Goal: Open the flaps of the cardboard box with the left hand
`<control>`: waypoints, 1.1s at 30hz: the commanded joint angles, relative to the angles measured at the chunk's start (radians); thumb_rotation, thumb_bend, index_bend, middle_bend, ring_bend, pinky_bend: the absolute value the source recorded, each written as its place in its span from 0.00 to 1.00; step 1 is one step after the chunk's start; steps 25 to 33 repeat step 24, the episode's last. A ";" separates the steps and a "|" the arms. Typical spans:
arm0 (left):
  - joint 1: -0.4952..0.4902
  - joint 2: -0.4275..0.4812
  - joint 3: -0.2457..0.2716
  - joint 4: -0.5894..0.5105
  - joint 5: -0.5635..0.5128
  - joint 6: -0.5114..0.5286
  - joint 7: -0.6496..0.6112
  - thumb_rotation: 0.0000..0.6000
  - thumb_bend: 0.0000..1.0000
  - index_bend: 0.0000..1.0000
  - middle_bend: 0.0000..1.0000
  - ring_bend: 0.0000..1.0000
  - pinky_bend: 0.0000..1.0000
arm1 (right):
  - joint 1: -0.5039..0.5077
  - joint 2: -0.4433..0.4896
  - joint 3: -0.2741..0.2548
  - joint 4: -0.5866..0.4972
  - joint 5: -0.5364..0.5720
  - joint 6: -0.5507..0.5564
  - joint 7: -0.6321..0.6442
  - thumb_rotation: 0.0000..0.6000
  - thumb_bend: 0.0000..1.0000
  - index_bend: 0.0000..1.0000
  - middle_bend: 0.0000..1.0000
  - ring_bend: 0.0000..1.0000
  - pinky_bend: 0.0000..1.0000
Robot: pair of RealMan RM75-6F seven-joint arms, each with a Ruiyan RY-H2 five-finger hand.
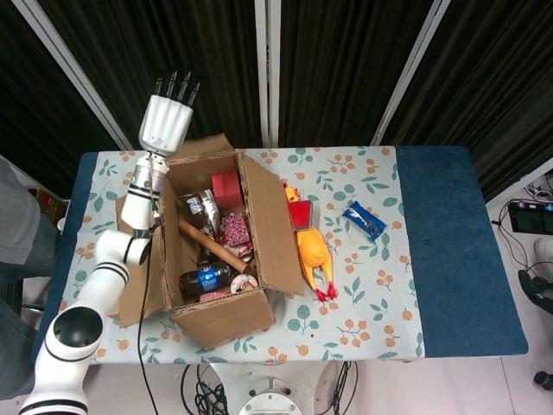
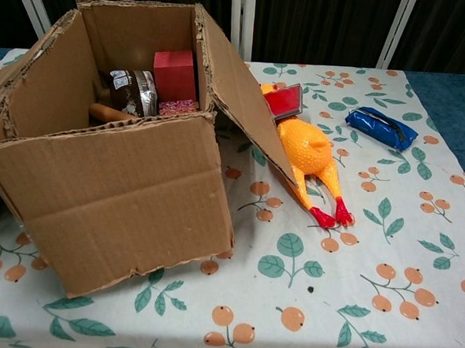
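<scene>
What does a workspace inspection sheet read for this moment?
Surface: table with fruit-print cloth, blue edges.
Job's things: cardboard box, flaps open; holds a red block, cola bottle, foil packet.
Clutter: rubber chicken beside the right flap, red case at its head, blue packet apart.
Hands: left hand raised beyond the box's far edge, fingers straight, holding nothing; right not seen.
Cables: black cable along left arm.
Surroundings: dark curtains.
</scene>
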 commanded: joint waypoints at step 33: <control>0.900 0.916 0.449 -1.445 0.143 0.408 -0.220 0.72 0.06 0.06 0.05 0.02 0.17 | -0.110 -0.124 -0.057 0.244 0.157 -0.036 -0.051 1.00 0.24 0.00 0.00 0.00 0.00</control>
